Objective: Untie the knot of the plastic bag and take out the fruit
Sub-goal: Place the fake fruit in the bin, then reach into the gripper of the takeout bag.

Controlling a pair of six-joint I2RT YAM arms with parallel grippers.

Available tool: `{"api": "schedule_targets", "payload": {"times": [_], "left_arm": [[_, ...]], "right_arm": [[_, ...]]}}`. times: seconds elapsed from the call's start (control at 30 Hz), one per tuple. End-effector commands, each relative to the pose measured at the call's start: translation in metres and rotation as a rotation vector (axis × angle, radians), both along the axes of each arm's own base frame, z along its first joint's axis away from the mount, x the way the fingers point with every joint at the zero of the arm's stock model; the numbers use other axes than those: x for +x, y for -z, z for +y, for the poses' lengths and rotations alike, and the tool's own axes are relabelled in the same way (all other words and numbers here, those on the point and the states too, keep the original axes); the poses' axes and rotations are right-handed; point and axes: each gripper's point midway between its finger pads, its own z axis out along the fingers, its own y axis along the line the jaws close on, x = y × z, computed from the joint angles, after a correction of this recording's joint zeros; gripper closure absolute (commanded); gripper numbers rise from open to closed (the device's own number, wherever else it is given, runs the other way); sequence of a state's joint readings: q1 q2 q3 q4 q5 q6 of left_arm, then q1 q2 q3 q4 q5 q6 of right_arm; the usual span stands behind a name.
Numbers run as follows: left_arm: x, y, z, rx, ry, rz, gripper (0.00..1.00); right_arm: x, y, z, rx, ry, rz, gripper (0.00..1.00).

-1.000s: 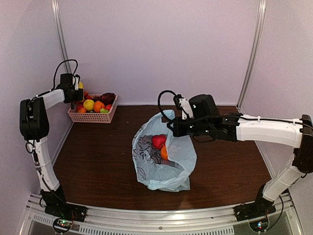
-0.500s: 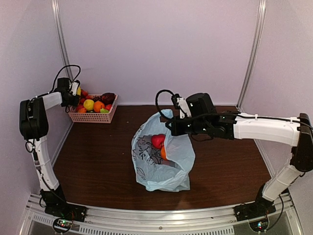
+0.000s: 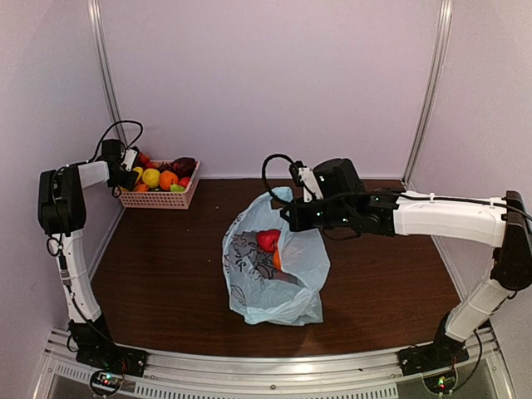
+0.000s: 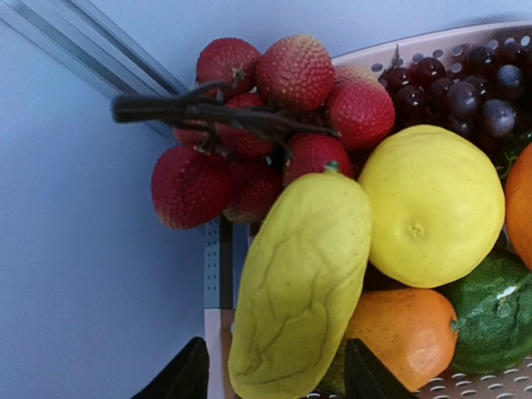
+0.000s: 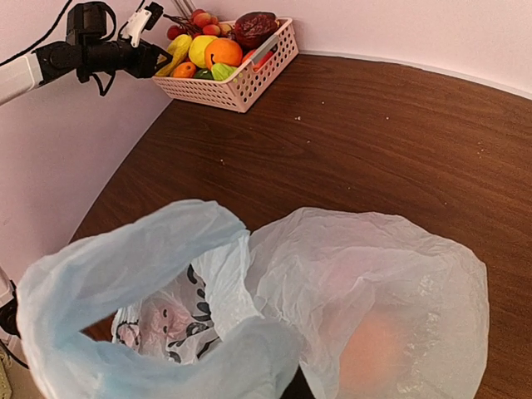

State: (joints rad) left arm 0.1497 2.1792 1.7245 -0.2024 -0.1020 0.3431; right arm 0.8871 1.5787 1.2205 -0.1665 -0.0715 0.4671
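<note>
The light blue plastic bag stands open on the table, and no knot shows. A red fruit and an orange one lie inside it. My right gripper holds the bag's far rim up. In the right wrist view the bag hides its fingers. My left gripper is at the left end of the pink basket. Its jaws stand wide apart on either side of the yellow ridged piece, with a gap on the left. That piece leans on the basket's fruit beside the red berry bunch.
The basket stands in the back left corner against the wall. It holds a yellow round fruit, an orange piece, a green one and dark grapes. Metal frame posts run up both back corners.
My left gripper has dropped a little and drawn back toward the left wall beside the basket. My right gripper has stayed still with the bag rim.
</note>
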Motion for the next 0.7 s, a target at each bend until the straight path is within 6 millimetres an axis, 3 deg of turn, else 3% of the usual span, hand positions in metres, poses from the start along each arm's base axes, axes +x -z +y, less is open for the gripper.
{"api": "schedule_targets", "payload": {"times": [0.0,0.17,0.33,0.4,0.5,0.67], "left_arm": [[0.005,-0.009,0.016,0.035,-0.055,-0.032,0.38],[0.003,-0.017,0.010,-0.021,-0.053,-0.050,0.30],[-0.013,-0.055,0.009,-0.106,-0.136,-0.148,0.23],[-0.025,-0.090,0.004,-0.167,-0.148,-0.255,0.20],[-0.046,-0.121,-0.011,-0.284,-0.133,-0.370,0.10],[-0.089,-0.135,-0.024,-0.456,-0.181,-0.437,0.09]], "right_arm": [[0.000,-0.005,0.005,0.006,-0.001,-0.001,0.98],[-0.001,-0.007,0.004,0.009,0.000,-0.005,0.98],[-0.001,-0.014,0.002,0.020,0.003,-0.023,0.98],[-0.002,-0.017,0.001,0.027,0.001,-0.029,0.98],[-0.005,-0.019,0.001,0.034,-0.008,-0.035,0.98],[-0.009,-0.022,-0.002,0.032,-0.022,-0.046,0.98]]}}
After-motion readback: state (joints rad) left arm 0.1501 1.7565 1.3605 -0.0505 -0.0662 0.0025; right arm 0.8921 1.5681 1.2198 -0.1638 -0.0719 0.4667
